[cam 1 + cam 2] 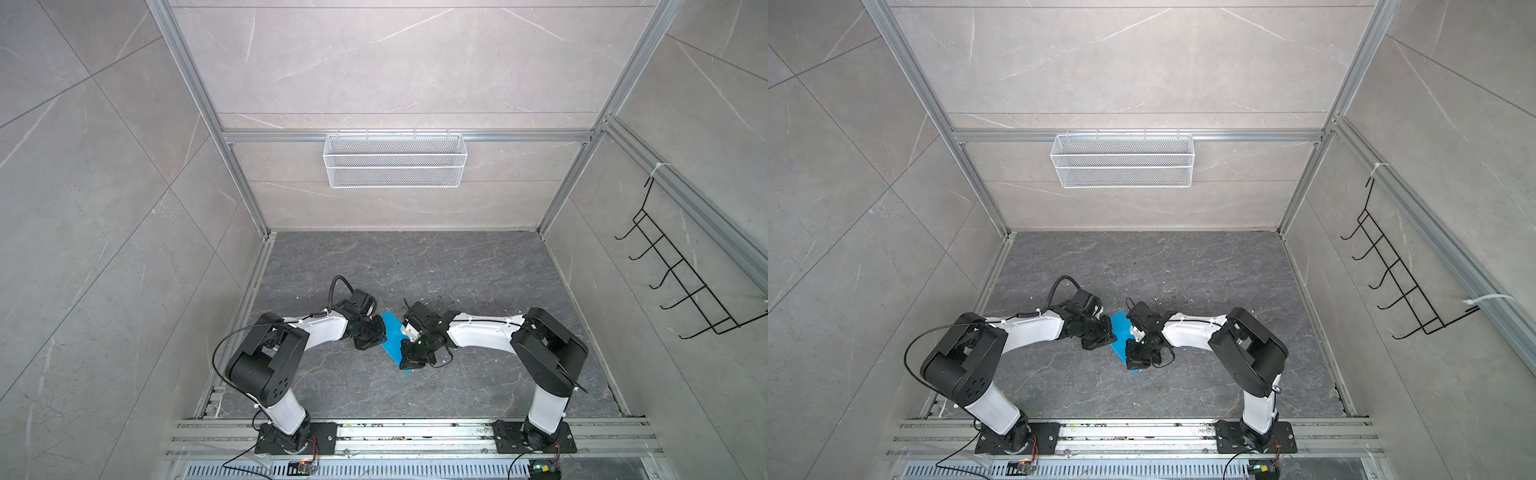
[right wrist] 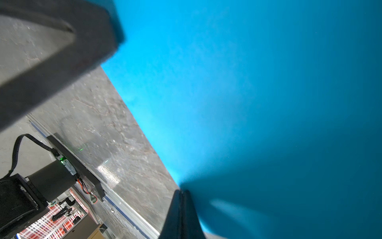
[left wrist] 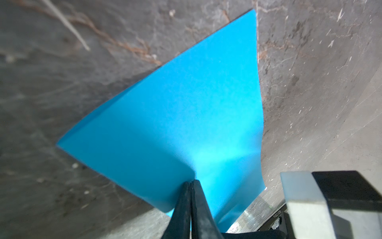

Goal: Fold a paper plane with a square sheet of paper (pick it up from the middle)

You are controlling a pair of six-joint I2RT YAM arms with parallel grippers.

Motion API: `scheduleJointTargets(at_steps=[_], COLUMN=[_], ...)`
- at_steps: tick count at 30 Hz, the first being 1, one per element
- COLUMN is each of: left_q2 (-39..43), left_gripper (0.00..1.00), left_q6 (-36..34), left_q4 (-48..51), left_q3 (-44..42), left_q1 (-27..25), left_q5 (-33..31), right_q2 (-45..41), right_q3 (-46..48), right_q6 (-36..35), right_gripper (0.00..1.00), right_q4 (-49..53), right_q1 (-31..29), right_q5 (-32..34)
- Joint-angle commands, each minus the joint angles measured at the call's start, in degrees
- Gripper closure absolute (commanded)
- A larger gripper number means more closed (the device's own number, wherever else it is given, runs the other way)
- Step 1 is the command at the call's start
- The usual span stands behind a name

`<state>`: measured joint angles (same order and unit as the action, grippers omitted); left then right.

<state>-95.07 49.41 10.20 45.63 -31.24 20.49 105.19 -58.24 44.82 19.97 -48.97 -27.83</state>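
Square sheet of paper point(image 1: 392, 337) lies on the tabletop point(image 1: 478, 270), folded over. Left gripper point(image 3: 191, 182) is clamped on one edge, right gripper point(image 2: 181, 191) clamped on another. Risk: if the arms pull apart or twist, the thin sheet tears or slips out. Wrist views show both pinch points. Top views hide them under the wrists but show the sheet's tilt.

The square sheet of paper point(image 1: 390, 338) half-covered in both top views, cropped and blurred in the right wrist view
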Motion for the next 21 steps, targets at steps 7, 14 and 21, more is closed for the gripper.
scheduleJointTargets(at_steps=[7, 14, 21], left_q2=[-0.8, -0.8, 0.2], left_gripper=[0.90, 0.90, 0.89], left_q6=[-1.0, -1.4, -2.5], left_q4=[2.4, 2.6, 2.6], left_q3=[-0.1, 0.9, 2.2], left_q1=[-0.2, -0.1, -0.3], left_q5=[-2.8, -2.3, -0.8], right_q2=[-2.6, -7.6, -2.6], right_q3=[2.6, 1.6, -4.5], right_q6=[-1.4, -2.5, -3.0], right_gripper=[0.94, 0.94, 0.92], right_q4=[5.7, 1.3, 0.2], right_q1=[-0.7, -0.8, -0.6], right_q5=[3.0, 2.2, 5.9])
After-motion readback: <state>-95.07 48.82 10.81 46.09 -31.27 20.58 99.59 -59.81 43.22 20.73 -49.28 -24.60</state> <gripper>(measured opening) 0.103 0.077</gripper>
